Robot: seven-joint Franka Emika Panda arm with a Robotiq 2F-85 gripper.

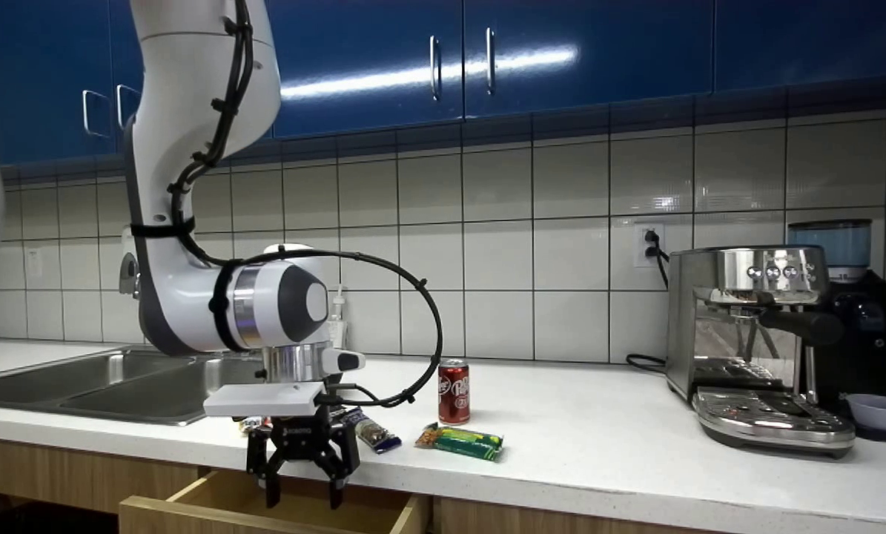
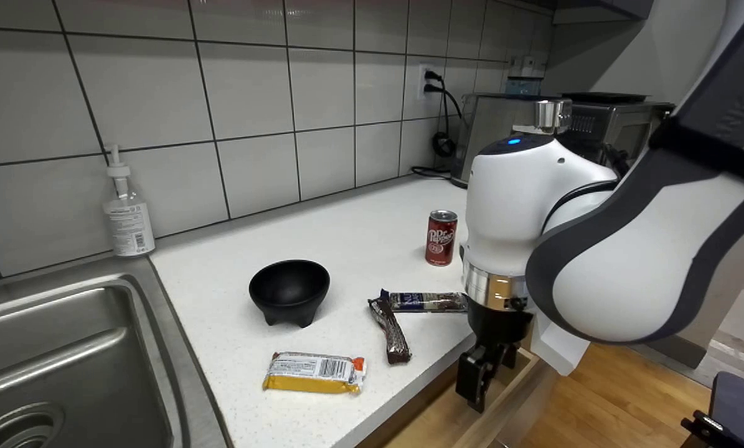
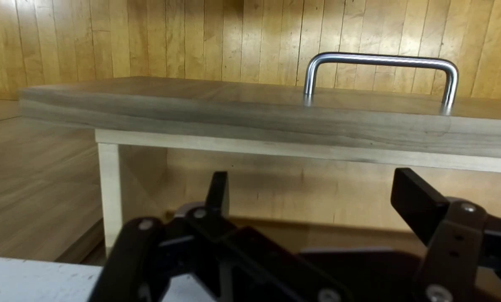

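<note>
with jaws spread and empty over the pulled-out drawer, the step seems to be lining up there, the next move calling for care around its front panel.

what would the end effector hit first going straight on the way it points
Likely the inside of the open drawer below the end effector, though depth there is hard to judge.

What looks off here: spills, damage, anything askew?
No spill or clear damage visible. Mildly untidy: the wrapped bars lie at mixed angles on the counter, and the drawer below stands pulled out, with the open gripper over it. The soda can stands upright.
</note>
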